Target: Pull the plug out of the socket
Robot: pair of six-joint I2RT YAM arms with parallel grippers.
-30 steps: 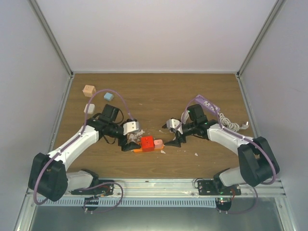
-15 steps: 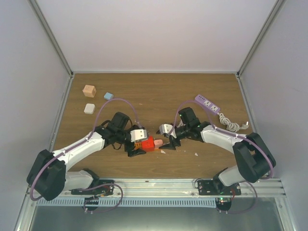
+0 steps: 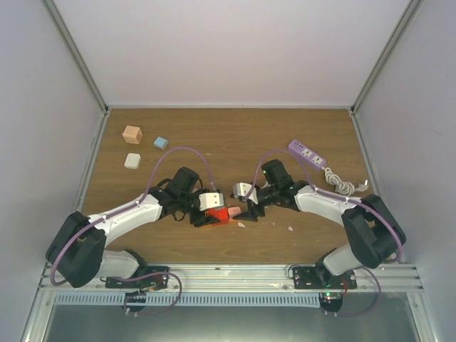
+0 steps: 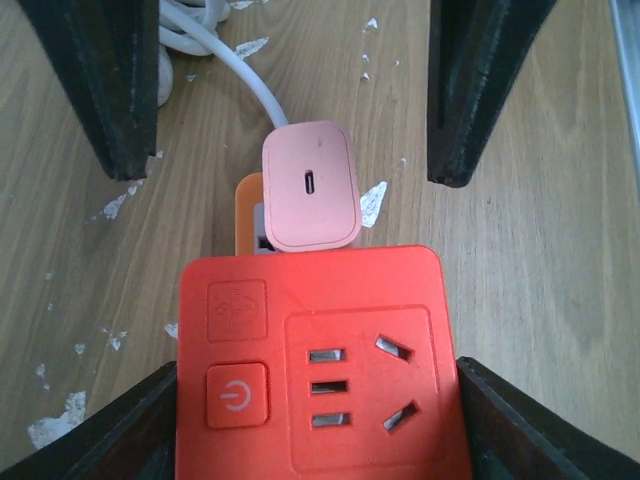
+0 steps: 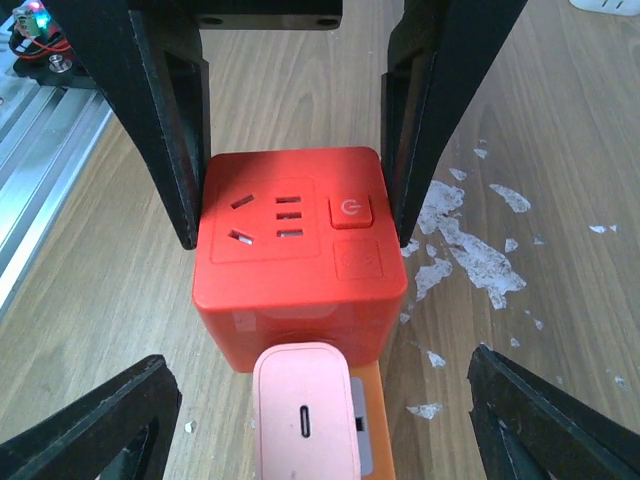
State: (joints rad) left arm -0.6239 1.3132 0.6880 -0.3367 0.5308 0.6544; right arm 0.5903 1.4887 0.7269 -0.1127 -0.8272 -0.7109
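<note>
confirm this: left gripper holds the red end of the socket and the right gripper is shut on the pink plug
Not quite. The right gripper is open: in the right wrist view its fingers stand wide apart on either side of the pink plug, touching nothing. The left gripper does hold the red end of the socket.

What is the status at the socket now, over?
Left gripper shut on socket, at its red end. Right gripper open, astride pink plug, not touching. Plug seated in socket. Nothing blocks the plug.
</note>
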